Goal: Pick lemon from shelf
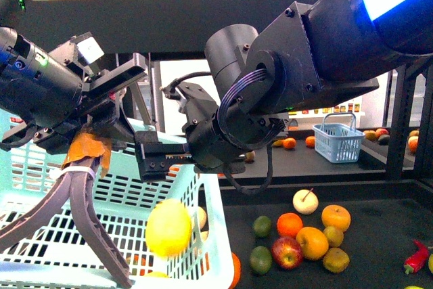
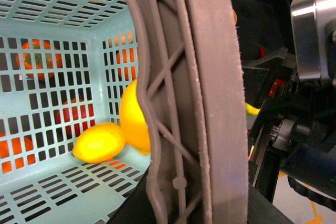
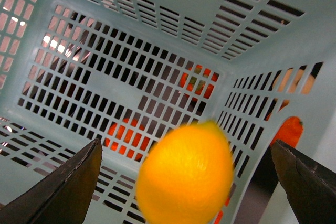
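Over the blue basket the lemon hangs loose between the right gripper's wide-apart fingers, off the shelf. It looks blurry, so maybe it is dropping. The left gripper's fingers are closed on the basket's handle. The picking seems done; only the landing is left.

Teal basket, red apple, red chili

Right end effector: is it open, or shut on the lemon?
Open. In the right wrist view the right end effector has its fingers far apart; the blurred lemon is between them, touching neither, over the basket.
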`<state>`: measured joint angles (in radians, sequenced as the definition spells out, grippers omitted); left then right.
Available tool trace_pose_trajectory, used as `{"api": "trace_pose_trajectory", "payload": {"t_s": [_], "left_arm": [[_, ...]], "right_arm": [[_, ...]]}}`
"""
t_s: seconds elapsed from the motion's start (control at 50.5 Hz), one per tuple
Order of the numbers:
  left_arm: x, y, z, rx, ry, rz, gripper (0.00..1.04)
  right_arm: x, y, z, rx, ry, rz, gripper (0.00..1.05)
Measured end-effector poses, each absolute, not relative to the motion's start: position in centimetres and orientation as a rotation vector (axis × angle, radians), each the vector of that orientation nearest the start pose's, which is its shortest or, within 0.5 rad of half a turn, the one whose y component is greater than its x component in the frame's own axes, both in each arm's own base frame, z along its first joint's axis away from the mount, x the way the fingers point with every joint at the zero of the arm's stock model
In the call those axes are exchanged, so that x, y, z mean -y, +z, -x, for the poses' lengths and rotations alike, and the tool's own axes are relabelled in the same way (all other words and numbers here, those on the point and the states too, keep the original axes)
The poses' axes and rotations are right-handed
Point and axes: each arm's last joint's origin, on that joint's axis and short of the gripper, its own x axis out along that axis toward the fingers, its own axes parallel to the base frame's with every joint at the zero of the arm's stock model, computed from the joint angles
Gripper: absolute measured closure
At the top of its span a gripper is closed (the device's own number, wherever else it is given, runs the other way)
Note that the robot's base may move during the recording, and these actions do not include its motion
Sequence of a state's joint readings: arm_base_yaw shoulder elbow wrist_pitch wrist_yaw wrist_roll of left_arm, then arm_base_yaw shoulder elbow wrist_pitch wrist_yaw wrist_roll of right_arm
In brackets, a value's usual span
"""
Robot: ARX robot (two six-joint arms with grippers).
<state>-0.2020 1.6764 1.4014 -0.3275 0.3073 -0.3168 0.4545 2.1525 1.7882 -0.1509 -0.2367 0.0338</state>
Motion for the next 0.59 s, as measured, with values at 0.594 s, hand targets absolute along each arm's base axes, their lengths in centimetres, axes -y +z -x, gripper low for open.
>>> {"api": "trace_pose_trajectory", "payload": {"t_s": [0.594], "left_arm": [[8.6,30.1,-37.0,-0.688,-0.401,0.331,0.88]], "right_arm": [[-9.0,32.4,-42.5,-0.168,0.266,0.05,0.08]]}}
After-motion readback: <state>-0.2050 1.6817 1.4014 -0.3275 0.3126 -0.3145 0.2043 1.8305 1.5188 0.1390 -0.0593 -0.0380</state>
